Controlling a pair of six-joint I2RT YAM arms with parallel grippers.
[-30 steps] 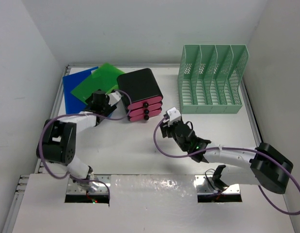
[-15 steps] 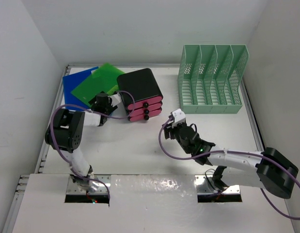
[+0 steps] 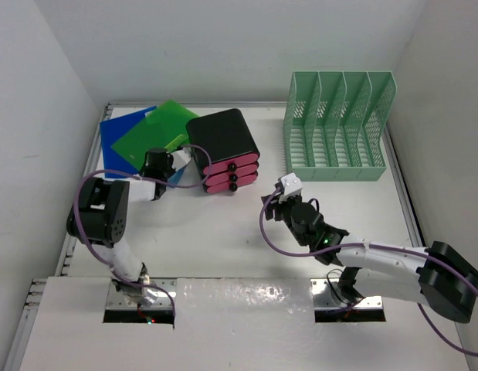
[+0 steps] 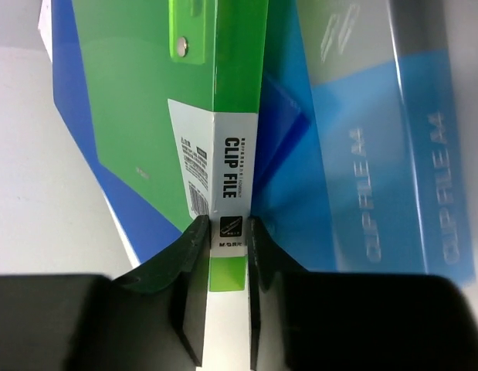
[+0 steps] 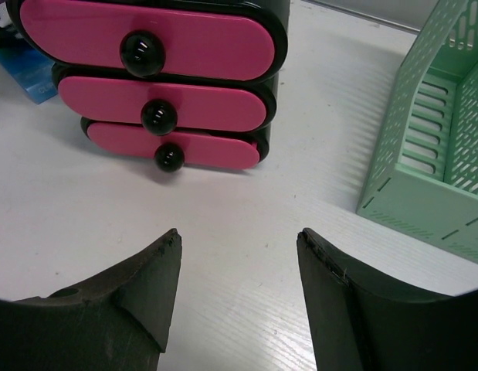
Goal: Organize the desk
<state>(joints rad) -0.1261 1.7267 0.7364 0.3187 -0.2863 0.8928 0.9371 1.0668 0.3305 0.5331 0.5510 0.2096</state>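
Note:
The white desk (image 3: 223,224) carries a green clip file (image 3: 157,127) lying over a blue file (image 3: 119,139) at the far left. My left gripper (image 3: 174,148) is at the green file's right edge. In the left wrist view that gripper (image 4: 225,228) is shut on the green clip file (image 4: 146,100), both fingers pressed against its labelled spine. A pale blue clip file (image 4: 377,154) lies just right of it. My right gripper (image 3: 277,203) hovers mid-desk, open and holding nothing. In its own view the right gripper (image 5: 239,236) faces the pink drawers over bare desk (image 5: 239,193).
A black box of pink drawers (image 3: 223,151) (image 5: 146,46) stands just right of the files. A mint-green mesh file rack (image 3: 335,127) (image 5: 447,154) stands at the far right. Silver rails edge the desk, and white walls close in on both sides.
My left gripper has closed onto the green clip file's spine, and its wrist has shifted slightly. The right arm has drifted a little to the right and nearer, still open.

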